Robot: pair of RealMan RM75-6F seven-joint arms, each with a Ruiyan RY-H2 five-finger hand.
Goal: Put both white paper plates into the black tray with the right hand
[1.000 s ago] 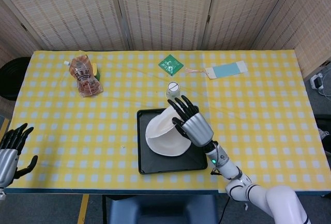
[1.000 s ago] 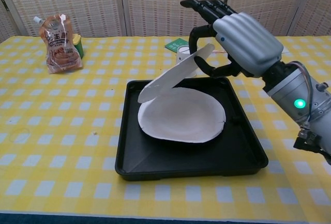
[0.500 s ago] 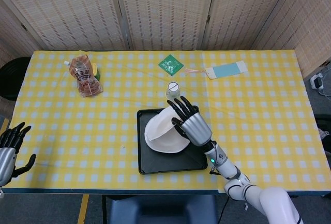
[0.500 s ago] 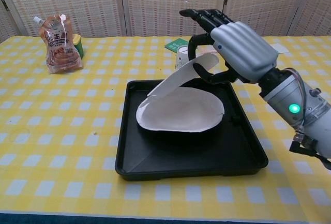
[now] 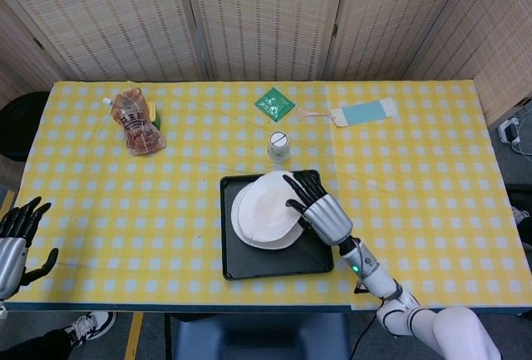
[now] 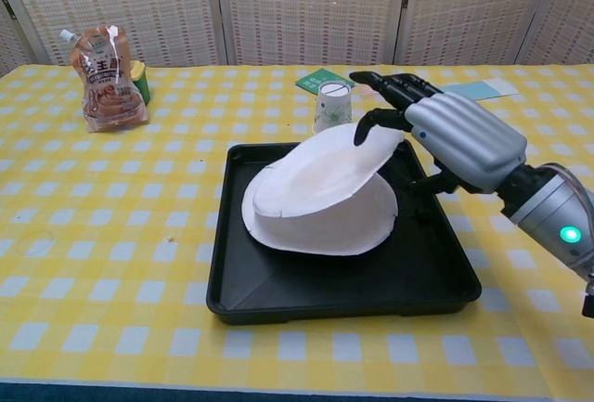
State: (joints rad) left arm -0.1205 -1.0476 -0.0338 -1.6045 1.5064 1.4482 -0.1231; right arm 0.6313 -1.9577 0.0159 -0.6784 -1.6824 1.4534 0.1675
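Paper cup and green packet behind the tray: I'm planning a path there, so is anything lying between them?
Nothing; the head view shows only bare checkered cloth between the paper cup and the green packet.

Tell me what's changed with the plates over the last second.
The right hand lowered the upper paper plate from steeply tilted to a gentler tilt on the lower plate in the black tray, and is now open at its edge. Left hand stayed open.

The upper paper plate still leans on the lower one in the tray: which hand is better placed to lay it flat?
The right hand. It is already at the upper plate's raised edge, over the black tray. The left hand hangs open at the table's far left edge, away from the tray.
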